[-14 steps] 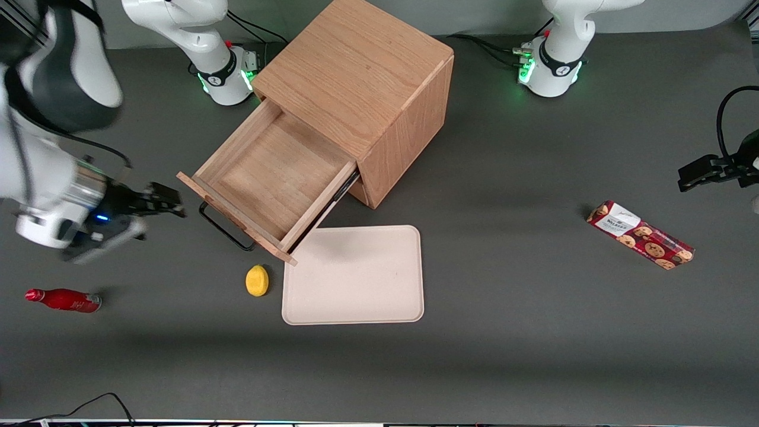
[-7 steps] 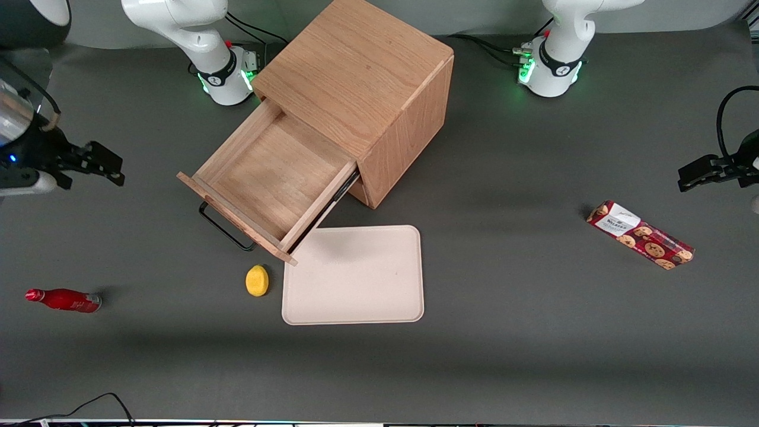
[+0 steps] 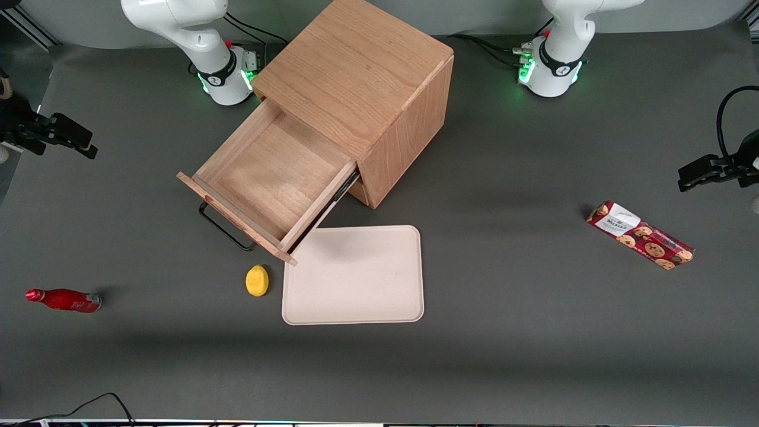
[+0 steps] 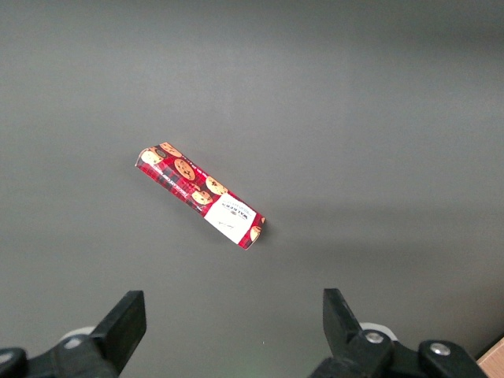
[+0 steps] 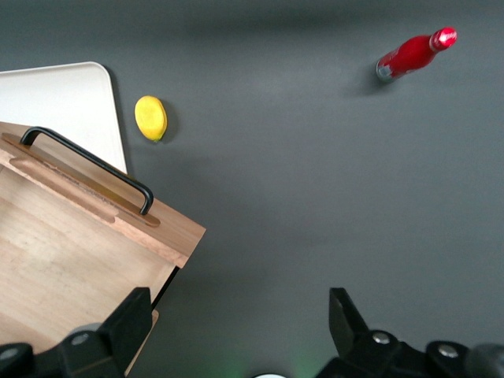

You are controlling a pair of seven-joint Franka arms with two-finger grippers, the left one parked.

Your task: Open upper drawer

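The black two-finger gripper (image 3: 56, 135) hangs wide open and empty, well apart from the shallow oak upper drawer (image 3: 270, 178), which stands pulled out at 7 o'clock from the light-brown cabinet (image 3: 362, 77), thin black wire handle (image 5: 87, 161) free.

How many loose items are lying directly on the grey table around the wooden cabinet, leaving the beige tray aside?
3: a red bottle toward the working arm's end, a yellow lemon beside the tray, a red cookie packet toward the parked arm's end. The cabinet may hide more.

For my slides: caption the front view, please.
Upper drawer pulled open and empty; gripper open, apart from it.
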